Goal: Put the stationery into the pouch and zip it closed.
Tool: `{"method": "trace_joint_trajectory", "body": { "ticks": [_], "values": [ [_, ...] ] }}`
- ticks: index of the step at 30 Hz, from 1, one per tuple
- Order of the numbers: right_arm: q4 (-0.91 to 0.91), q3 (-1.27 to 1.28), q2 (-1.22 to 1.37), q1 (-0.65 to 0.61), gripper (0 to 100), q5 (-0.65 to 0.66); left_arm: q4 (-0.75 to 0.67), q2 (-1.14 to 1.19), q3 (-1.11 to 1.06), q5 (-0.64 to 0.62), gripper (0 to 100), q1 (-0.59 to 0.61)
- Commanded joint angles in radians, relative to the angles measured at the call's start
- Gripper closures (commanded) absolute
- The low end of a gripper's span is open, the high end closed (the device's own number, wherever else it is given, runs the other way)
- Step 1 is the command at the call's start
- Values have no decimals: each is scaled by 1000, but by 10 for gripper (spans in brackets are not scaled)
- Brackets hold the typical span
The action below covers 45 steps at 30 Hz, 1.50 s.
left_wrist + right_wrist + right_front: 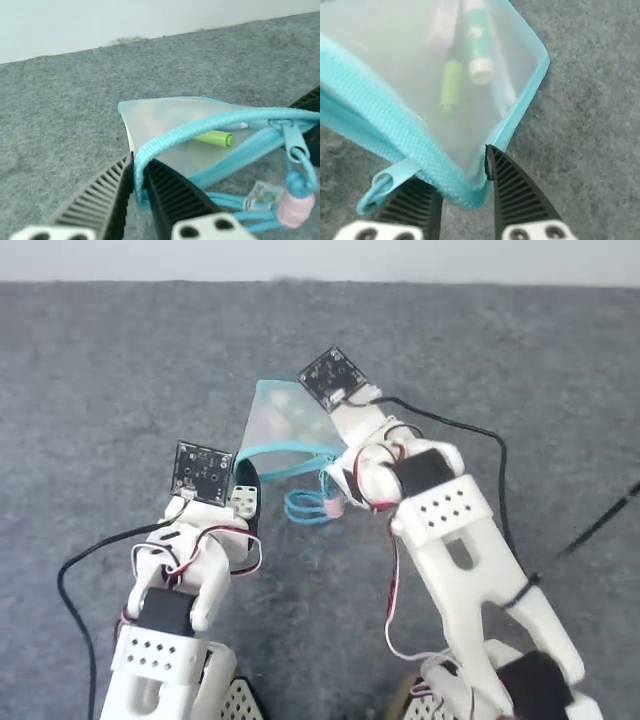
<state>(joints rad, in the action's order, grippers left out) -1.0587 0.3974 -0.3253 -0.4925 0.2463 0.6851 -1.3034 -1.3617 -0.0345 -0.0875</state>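
Observation:
A translucent pouch with a teal zipper hangs between my two grippers above the grey carpet. My left gripper is shut on one end of the pouch's zipper tape. At the opposite end, my right gripper is shut on the zipper-edge corner of the pouch. The zipper gapes open along most of its length, with the slider and pull near the right gripper's end. Inside lie a lime-green pen and a green-and-white pen.
A pink charm on looped teal cord dangles from the pull, between the arms. Grey carpet covers the table up to a pale wall at the back. Black cables trail beside both arms.

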Motion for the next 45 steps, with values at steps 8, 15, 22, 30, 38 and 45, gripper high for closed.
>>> {"method": "trace_joint_trajectory", "body": {
  "ticks": [8, 15, 22, 30, 38, 45],
  "values": [
    [-87, -259, 240, 44, 991, -51, 180, -307, 87, -43, 798, 178],
    [-94, -265, 214, 36, 991, -89, 247, -457, 35, 9, 810, 101],
    [-171, -259, 82, -45, 991, -103, 267, -342, 2, 109, 785, -178],
    [-268, -256, -44, -131, 991, -106, 132, -86, 4, 107, 754, -230],
    [-209, -153, -56, -159, 991, -100, 87, -41, 7, 107, 757, -230],
    [-214, -141, -47, -142, 991, -81, 63, -44, 4, 107, 951, -199]
  ]
}}
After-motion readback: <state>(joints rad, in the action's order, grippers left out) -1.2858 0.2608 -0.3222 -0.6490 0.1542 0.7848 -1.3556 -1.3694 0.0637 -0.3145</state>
